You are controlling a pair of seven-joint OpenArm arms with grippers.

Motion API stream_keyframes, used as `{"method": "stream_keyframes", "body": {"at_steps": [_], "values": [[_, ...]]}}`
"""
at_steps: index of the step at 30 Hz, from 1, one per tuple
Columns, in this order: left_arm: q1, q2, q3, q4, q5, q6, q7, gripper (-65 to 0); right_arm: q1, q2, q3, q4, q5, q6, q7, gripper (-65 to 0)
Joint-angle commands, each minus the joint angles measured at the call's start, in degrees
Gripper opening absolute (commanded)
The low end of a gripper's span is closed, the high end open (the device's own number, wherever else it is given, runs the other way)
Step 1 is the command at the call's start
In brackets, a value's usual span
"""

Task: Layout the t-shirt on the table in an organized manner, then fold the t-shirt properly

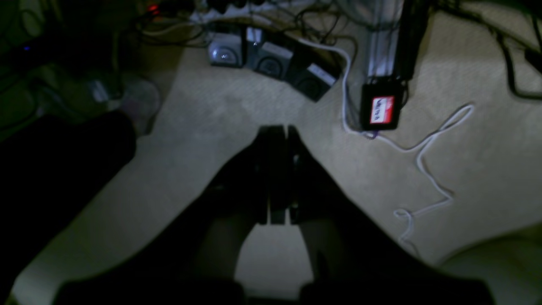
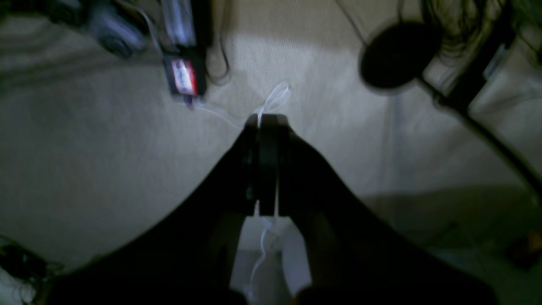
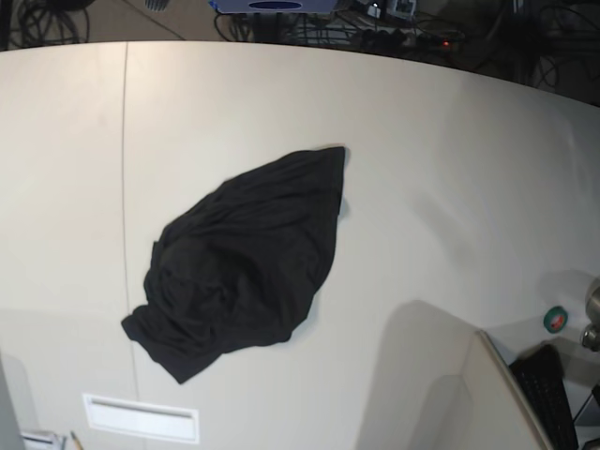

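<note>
The black t-shirt [image 3: 248, 258] lies crumpled in a heap on the off-white table [image 3: 422, 141], left of centre in the base view, with no print showing. Neither arm appears in the base view. In the left wrist view my left gripper [image 1: 277, 127] is shut with nothing between its fingers, hanging over beige carpet away from the shirt. My right gripper [image 2: 266, 116] is likewise shut and empty above the carpet in the right wrist view.
A dark seam line [image 3: 125, 187] runs down the table's left part, and a small white plate [image 3: 141, 417] sits near its front edge. Below the grippers are a black box with a red label [image 1: 381, 108], power adapters [image 1: 271, 59], a white cable [image 1: 423, 152] and a round black base [image 2: 398, 55].
</note>
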Motion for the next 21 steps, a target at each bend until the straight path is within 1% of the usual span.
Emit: {"method": "stream_keyframes", "body": {"at_steps": [1, 4, 8, 11, 14, 15, 16, 17, 19, 21], "values": [[2.93, -0.85, 0.10, 3.47, -0.38, -0.21, -0.40, -65.0, -1.97, -0.19, 1.05, 3.80, 0.30, 0.18, -0.40, -65.0], [10.49, -2.52, 0.10, 15.07, -0.64, -0.21, -0.67, -65.0, -8.30, -0.37, 2.98, 15.32, 0.30, 0.18, -4.97, -65.0], [19.98, -5.60, -0.51, 30.81, -0.73, -0.21, -0.49, -65.0, -15.34, -0.45, 5.01, 30.17, 0.30, 0.18, -8.32, -65.0], [26.93, -8.85, -0.60, 44.43, -0.82, -0.21, -0.32, -65.0, -19.56, -1.86, 6.85, 41.34, 0.30, 0.18, -8.84, -65.0], [30.71, -10.08, -0.87, 56.39, -0.91, -0.21, -0.23, -65.0, -21.75, -2.04, 7.20, 51.45, 0.30, 0.18, -8.84, -65.0], [31.15, -9.91, -1.48, 59.47, -0.91, -0.21, -0.05, -65.0, -21.67, -2.04, 7.20, 53.91, 0.30, 0.18, -8.84, -65.0], [31.15, -9.56, -2.27, 62.19, -0.91, -0.21, 1.44, -65.0, -21.32, -2.04, 7.20, 56.37, 0.30, 0.18, -8.84, -65.0], [30.71, -9.38, -2.71, 64.30, -0.91, -0.21, 3.64, -65.0, -20.79, -2.04, 7.12, 58.48, 0.30, 0.18, -8.84, -65.0], [26.58, -7.27, -2.80, 68.35, -2.58, -0.21, 9.35, -65.0, -18.68, -2.12, 7.12, 63.14, 1.00, 0.18, -9.11, -65.0], [22.18, -5.78, -3.15, 69.75, -6.18, -0.21, 13.66, -65.0, -15.60, -2.48, 7.12, 66.92, 5.13, 0.18, -11.83, -65.0]]}}
